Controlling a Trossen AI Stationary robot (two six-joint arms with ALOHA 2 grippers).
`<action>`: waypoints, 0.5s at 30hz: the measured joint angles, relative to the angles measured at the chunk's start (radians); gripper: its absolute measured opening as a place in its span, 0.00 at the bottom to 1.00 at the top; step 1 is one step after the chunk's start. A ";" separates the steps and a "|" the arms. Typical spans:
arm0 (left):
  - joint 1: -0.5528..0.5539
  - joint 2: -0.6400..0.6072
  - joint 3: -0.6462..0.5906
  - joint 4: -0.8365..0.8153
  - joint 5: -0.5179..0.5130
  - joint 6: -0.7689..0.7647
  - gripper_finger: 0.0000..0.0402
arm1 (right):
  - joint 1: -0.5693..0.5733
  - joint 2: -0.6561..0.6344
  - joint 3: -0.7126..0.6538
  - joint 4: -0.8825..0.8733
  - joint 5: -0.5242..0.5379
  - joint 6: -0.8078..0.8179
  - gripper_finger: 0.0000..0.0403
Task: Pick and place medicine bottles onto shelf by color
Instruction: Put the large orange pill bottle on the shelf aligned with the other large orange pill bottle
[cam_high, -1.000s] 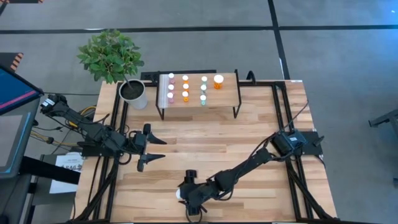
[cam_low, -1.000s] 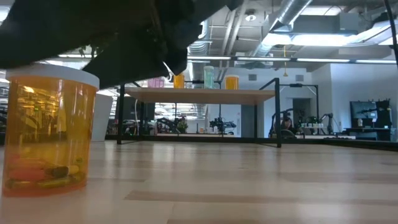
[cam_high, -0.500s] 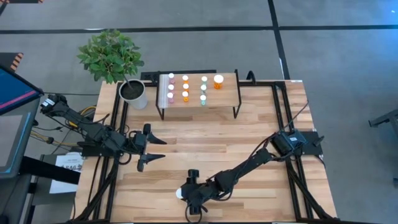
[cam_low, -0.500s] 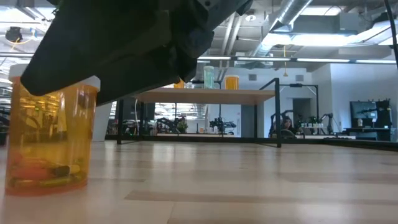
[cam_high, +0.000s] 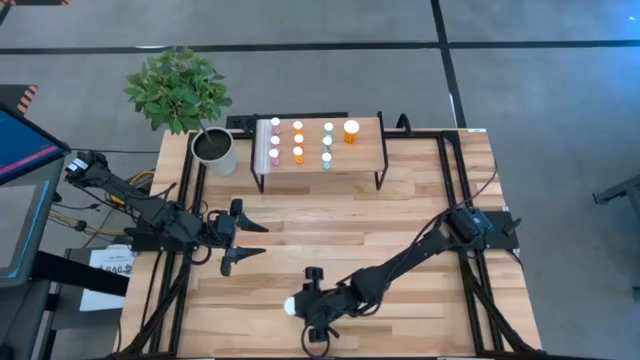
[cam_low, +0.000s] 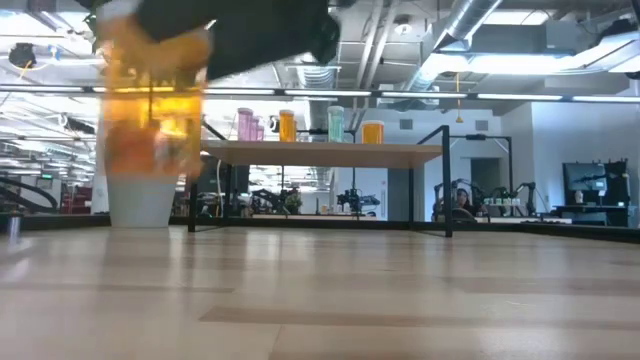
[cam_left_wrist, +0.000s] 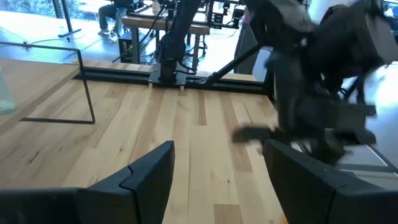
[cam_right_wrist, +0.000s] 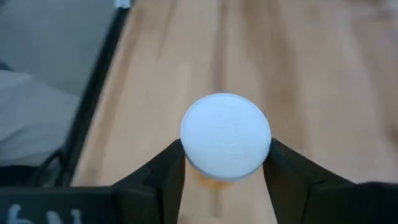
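My right gripper (cam_high: 298, 306) is near the table's front edge, shut on a large orange medicine bottle (cam_low: 150, 110) with a wide white cap (cam_right_wrist: 226, 135). The bottle hangs above the tabletop. The shelf (cam_high: 368, 152) stands at the far middle; several small pink, orange and teal bottles (cam_high: 298, 140) and another large orange bottle (cam_high: 351, 130) stand on its top in rows. My left gripper (cam_high: 248, 240) waits open over the table's left part, touching nothing. My right gripper pinches the bottle between its two fingers (cam_right_wrist: 166, 169), one on each side, at the cap's rim (cam_right_wrist: 186, 149) and the orange wall just under it. The fingers slant down from the table's right side. The bottle is lifted clear of the table, cap up.
A white pot (cam_high: 215, 152) with a green plant stands at the far left beside the shelf. Black frame rails (cam_high: 455, 190) run along the table's left and right sides. Bare wood (cam_high: 340, 225) lies between the shelf and my grippers.
My right gripper has come down around the large orange bottle, taken hold of it and risen. The bottle, which stood on the table near the front edge, now hangs clear of the wood.
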 joint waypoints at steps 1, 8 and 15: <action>0.000 0.000 0.000 0.000 0.001 0.000 0.59 | -0.003 -0.020 0.000 -0.037 0.018 -0.001 0.49; 0.000 0.000 0.000 -0.002 0.007 0.000 0.59 | -0.045 -0.238 -0.083 -0.285 0.217 -0.004 0.48; 0.000 0.000 0.000 0.000 0.007 0.001 0.59 | -0.133 -0.562 -0.355 -0.237 0.348 0.005 0.50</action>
